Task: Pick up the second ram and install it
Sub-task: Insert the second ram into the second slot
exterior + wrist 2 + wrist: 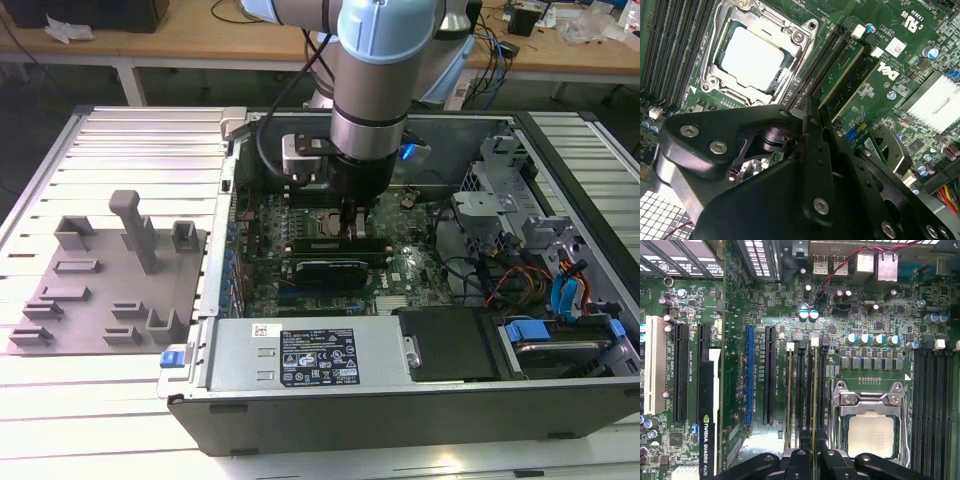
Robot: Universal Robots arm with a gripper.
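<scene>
We see the arm reaching straight down into the computer case (400, 400), beside the CPU socket (870, 427). The gripper (812, 452) is pinched narrowly on the second ram (814, 390), which stands in its slot.

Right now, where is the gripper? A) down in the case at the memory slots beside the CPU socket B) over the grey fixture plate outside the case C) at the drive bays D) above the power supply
A: the gripper is inside the case, its fingers on a memory stick standing edge-up in the slots beside the CPU socket.
</scene>
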